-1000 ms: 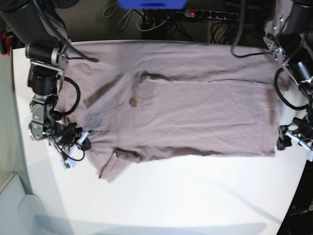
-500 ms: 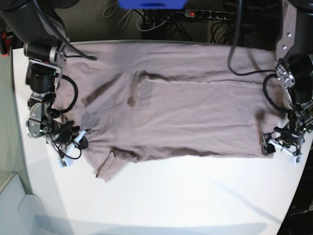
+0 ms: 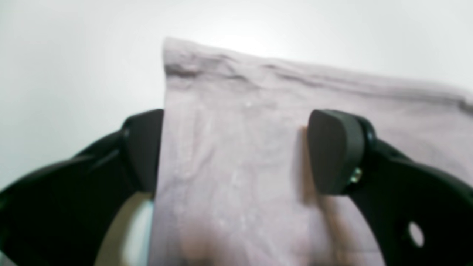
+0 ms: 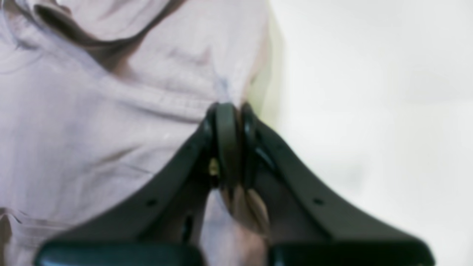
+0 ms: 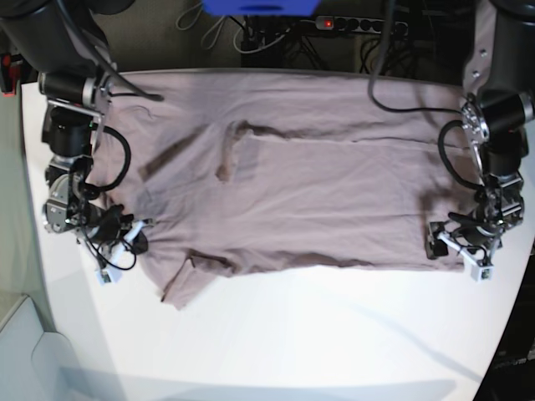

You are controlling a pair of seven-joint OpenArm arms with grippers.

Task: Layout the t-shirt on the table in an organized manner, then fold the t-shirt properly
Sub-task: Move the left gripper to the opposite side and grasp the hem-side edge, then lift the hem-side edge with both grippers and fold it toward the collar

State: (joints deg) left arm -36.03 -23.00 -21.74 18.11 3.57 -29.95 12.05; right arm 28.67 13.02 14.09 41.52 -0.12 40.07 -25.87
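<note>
The t-shirt, soft mauve cotton with shallow wrinkles, lies spread across the far half of the smooth white table, 1 sleeve pointing toward the near edge. The left gripper stands spread over the hem corner, 1 jaw just outside the cloth's edge. The right gripper is pressed together, pinching the shirt's edge. Bare tabletop runs wide along the near side.
</note>
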